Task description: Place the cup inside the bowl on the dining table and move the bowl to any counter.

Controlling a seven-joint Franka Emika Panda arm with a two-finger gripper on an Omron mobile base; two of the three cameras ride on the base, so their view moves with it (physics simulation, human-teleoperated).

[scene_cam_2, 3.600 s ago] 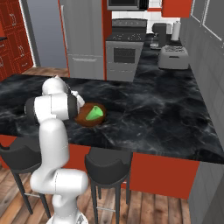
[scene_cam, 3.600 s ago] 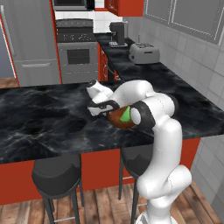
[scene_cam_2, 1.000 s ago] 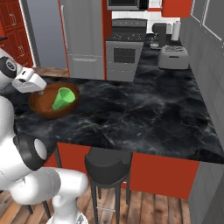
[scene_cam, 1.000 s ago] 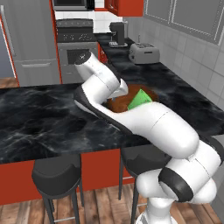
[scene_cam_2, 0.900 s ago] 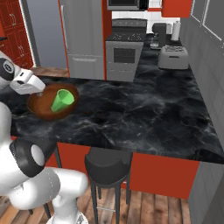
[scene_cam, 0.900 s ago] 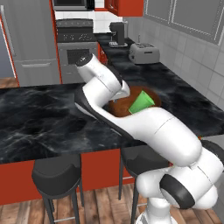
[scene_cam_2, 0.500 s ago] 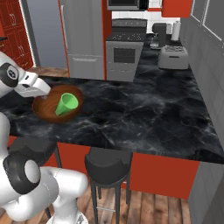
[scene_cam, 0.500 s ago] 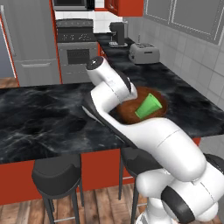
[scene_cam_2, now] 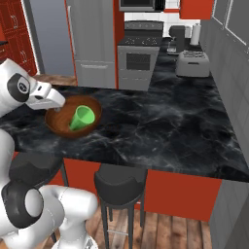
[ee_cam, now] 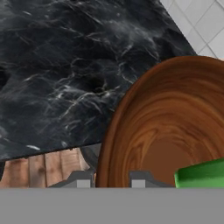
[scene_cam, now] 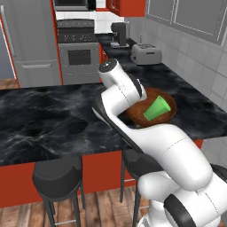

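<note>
The brown wooden bowl [scene_cam: 153, 103] [scene_cam_2: 62, 122] hangs tilted in the air over the near edge of the black marble dining table [scene_cam: 40, 119] [scene_cam_2: 165, 126]. Inside it, on its side, lies the green cup [scene_cam: 156, 109] [scene_cam_2: 82, 117] [ee_cam: 202, 174]. My gripper [scene_cam_2: 57, 110] [ee_cam: 110, 181] is shut on the bowl's rim [ee_cam: 111, 131], one fingertip on each side of it. In the left base view my own arm covers the hand. The hand view looks past the bowl at the table edge and the wooden floor below.
A black marble counter [scene_cam: 175, 77] [scene_cam_2: 194, 85] runs along the tiled wall to the right and bears a toaster [scene_cam: 146, 53] [scene_cam_2: 192, 63] and a coffee machine [scene_cam: 118, 34]. A stove [scene_cam: 78, 57] stands at the back. Black stools [scene_cam: 57, 175] [scene_cam_2: 120, 185] stand under the table's near edge.
The arm has lifted the bowl with the cup off the table and swung it. Over the last second it has moved to the right in both base views.
</note>
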